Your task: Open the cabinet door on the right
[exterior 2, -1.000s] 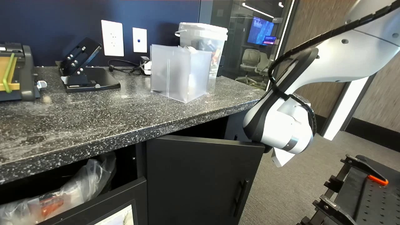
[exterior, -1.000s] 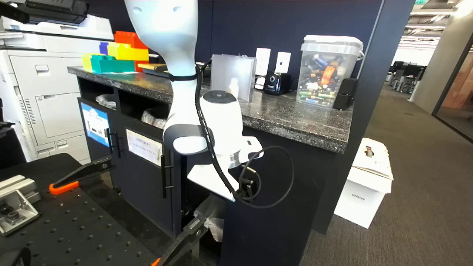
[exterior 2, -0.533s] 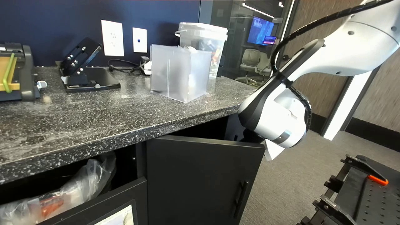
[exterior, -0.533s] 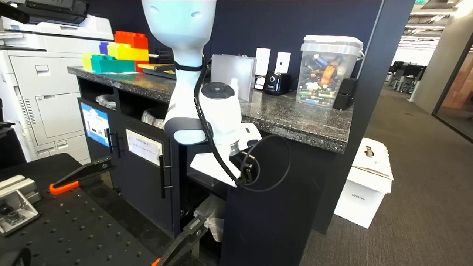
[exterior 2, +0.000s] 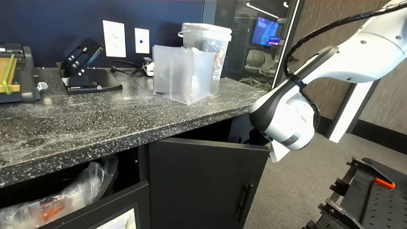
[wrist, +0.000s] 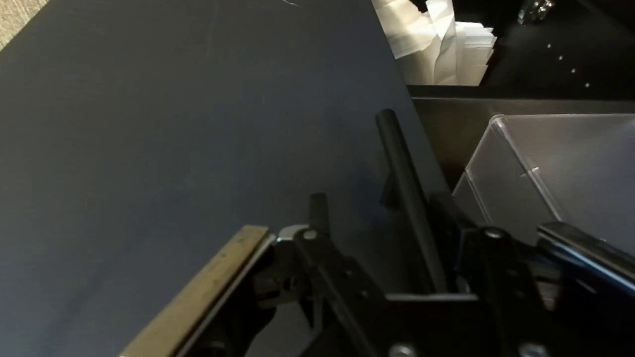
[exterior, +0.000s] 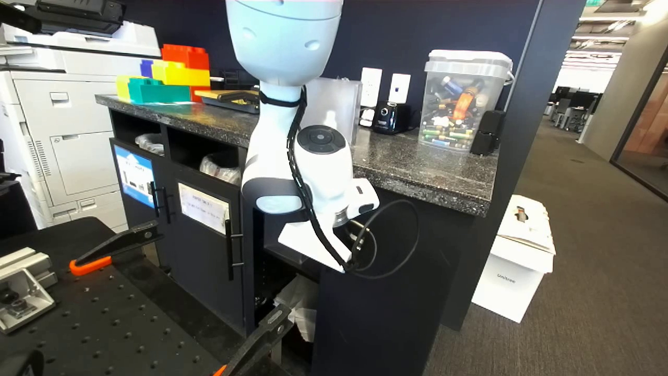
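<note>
The cabinet door on the right is a plain dark navy panel [exterior: 381, 313], filling the left of the wrist view as a flat dark door [wrist: 198, 148]. A black bar handle [wrist: 407, 183] stands near its edge beside the opening. My gripper [wrist: 381, 210] is open around this handle, one finger on each side. The handle lies close to the finger on the opening side; contact cannot be made out. A visible gap separates it from the opposite finger [wrist: 319, 210]. In both exterior views the fingers are mostly hidden.
A neighbouring black door [exterior 2: 203, 178] stands swung outward, its own handle [exterior 2: 244, 202] near the free edge. Inside the opening are papers [wrist: 436, 54] and a clear plastic bin [wrist: 540, 163]. The speckled countertop [exterior: 438, 175] overhangs above the arm's wrist. Black clamps [exterior: 266, 324] edge the platform.
The arm has risen, then shifted slightly right in an exterior view, staying near the opening's edge. Both doors look unmoved.
</note>
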